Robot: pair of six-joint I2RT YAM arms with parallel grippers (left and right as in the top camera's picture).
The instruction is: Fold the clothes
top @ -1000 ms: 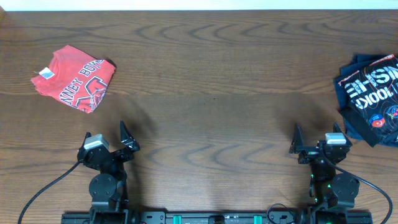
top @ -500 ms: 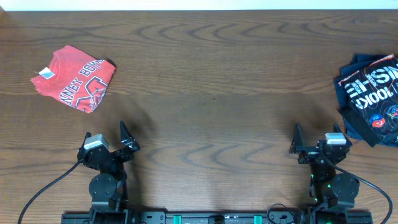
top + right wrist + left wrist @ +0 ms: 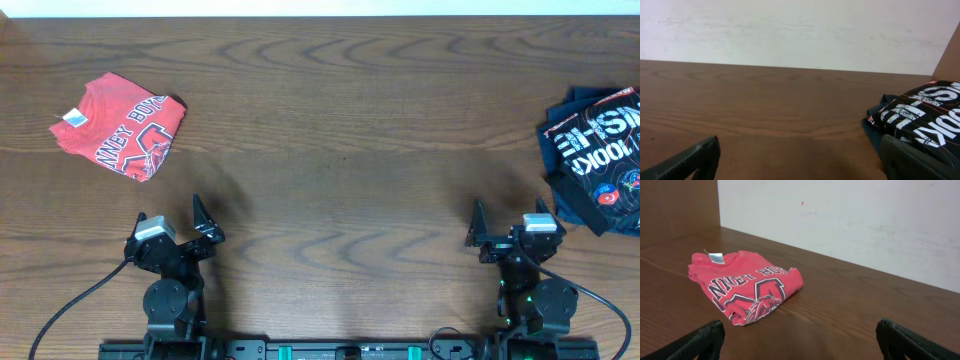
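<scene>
Both jaws are gaping wide and holding nothing while the left gripper (image 3: pixel 170 215) and right gripper (image 3: pixel 510 214) are sitting back, probably because the red tee (image 3: pixel 122 124) is lying folded far left and the black jersey (image 3: pixel 605 150) is waiting far right.

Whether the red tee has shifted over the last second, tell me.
No. The red tee sits at the same spot against the grain of the table.

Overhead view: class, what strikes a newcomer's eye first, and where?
A folded red tee lies far left on the table. A black jersey with white lettering tops a dark pile at the right edge. The left gripper and right gripper stand open, empty.
</scene>
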